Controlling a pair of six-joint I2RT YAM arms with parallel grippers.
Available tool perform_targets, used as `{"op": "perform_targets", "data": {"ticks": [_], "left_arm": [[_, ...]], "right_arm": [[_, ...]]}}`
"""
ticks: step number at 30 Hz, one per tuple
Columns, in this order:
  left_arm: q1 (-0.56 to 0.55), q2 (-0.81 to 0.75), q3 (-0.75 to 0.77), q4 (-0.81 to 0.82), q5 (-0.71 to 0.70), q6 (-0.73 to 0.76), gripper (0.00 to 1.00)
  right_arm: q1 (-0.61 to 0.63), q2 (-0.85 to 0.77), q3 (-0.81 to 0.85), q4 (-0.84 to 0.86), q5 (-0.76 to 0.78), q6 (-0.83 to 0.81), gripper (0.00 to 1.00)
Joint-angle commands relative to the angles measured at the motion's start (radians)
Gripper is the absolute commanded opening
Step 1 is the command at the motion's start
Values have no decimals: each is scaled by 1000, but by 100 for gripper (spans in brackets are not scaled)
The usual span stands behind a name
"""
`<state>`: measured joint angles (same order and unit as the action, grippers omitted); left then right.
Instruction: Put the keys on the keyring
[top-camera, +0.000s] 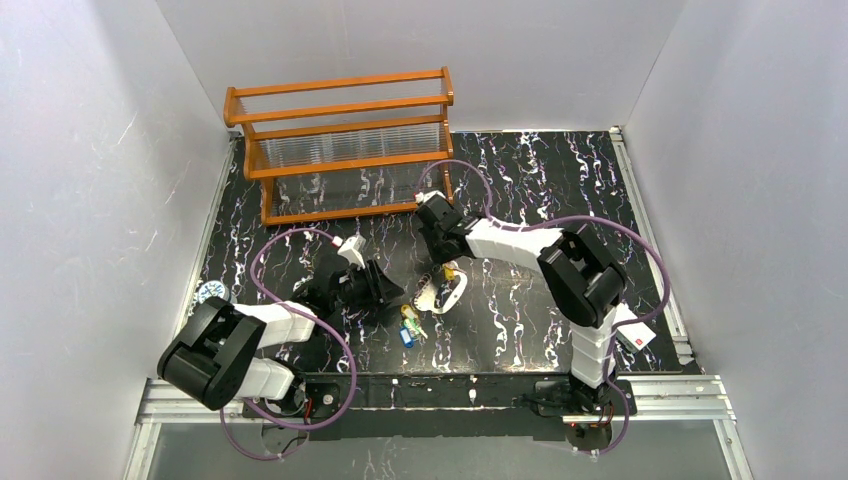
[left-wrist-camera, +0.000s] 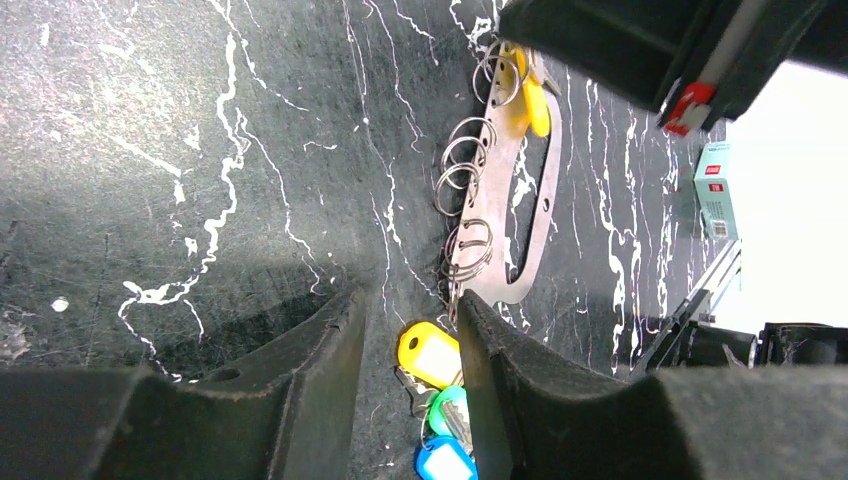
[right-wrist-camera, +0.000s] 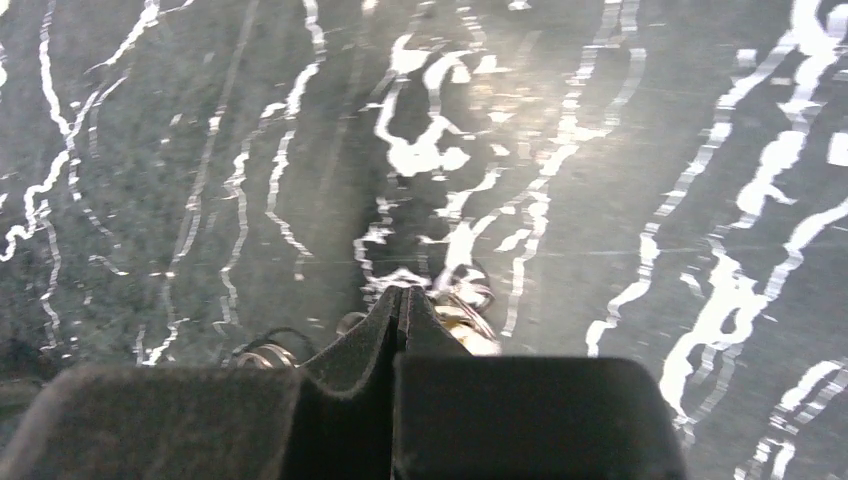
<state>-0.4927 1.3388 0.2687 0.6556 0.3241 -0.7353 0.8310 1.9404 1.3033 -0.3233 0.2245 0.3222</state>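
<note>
Black, white-veined marbled surface inside white walls; orange wooden rack at the back, well apart from the work.

Thin silvery-grey oval keyring flat on the surface near the middle, between the two hands. Several small wire split rings along one side of it, and one yellow-headed key at its far end. Bunch of small metal keys with yellow, green and blue plastic heads on the surface just beside the keyring's near end.

Left hand spread, fingers above and to the side of the bunch, no key between them; no pinch evident. Right hand pressed together at the keyring's far end, beside the yellow-headed key. Wire between its fingertips or not: cannot tell.

Judged step: moving the shut right hand at the keyring's far end while the left hand waits near the bunch.

Recommended:
- Confirm the right hand's hold before loading the loop.
- Close the left hand on a single plastic head, not the whole bunch.
- Lift clear of the neighbouring keys.
- Bring the key's hole square to the loop's opening, slowly.

Risks: two keys rising together; thin loop sliding or twisting under a weak hold.
</note>
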Motion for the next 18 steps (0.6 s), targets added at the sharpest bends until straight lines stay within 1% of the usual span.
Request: {"op": "perform_targets", "data": {"ticks": [1, 5, 10, 13, 18], "left_arm": [[3, -11, 2, -18, -10, 23, 38], [3, -3, 7, -19, -4, 26, 38], [3, 3, 13, -22, -3, 31, 38], [3, 9, 20, -22, 1, 33, 38], [3, 11, 28, -23, 1, 38, 38]], "right_arm": [[-49, -87, -19, 13, 138, -28, 5], [-100, -66, -8, -39, 122, -22, 5], [-109, -120, -50, -17, 63, -57, 8], [-110, -156, -70, -8, -51, -58, 13], [-112, -197, -92, 14, -232, 9, 26]]}}
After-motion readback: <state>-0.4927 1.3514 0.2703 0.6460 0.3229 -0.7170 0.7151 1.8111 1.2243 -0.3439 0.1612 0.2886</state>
